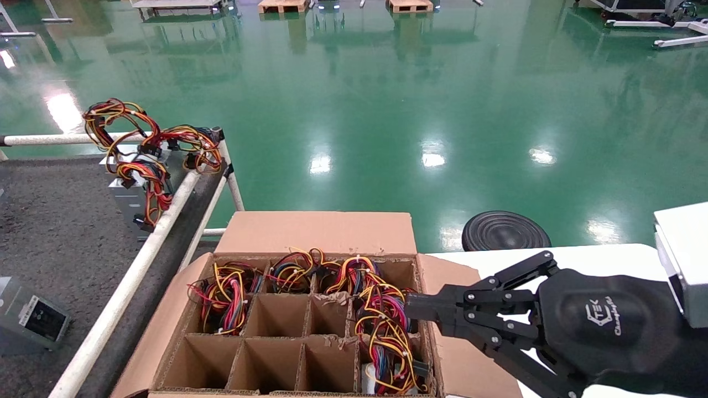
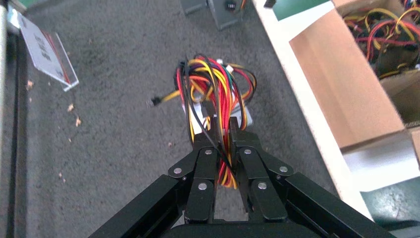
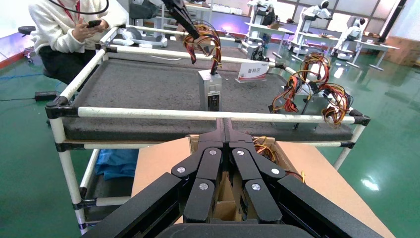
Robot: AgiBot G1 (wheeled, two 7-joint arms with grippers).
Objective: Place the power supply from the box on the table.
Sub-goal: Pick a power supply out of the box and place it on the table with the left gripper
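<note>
The power supply (image 3: 212, 91), a small silver unit with a dark face, stands upright on the dark grey table (image 3: 148, 84); it also shows at the head view's lower left (image 1: 33, 319). Its red, yellow and black wires (image 2: 213, 84) rise into my left gripper (image 2: 221, 126), which is shut on the bundle above the unit. The left gripper is out of the head view. The brown box (image 1: 287, 331) with its divider grid sits beside the table's white rail (image 1: 127, 287). My right gripper (image 1: 412, 309) hangs shut and empty over the box's right edge.
Another power supply (image 1: 133, 188) with a wire tangle leans at the table's far corner by the rail. Several box cells hold more wired units (image 1: 381, 331). A sign plate (image 2: 44, 54) lies on the table. A seated person (image 3: 64, 29) is beyond the table's left end in the right wrist view.
</note>
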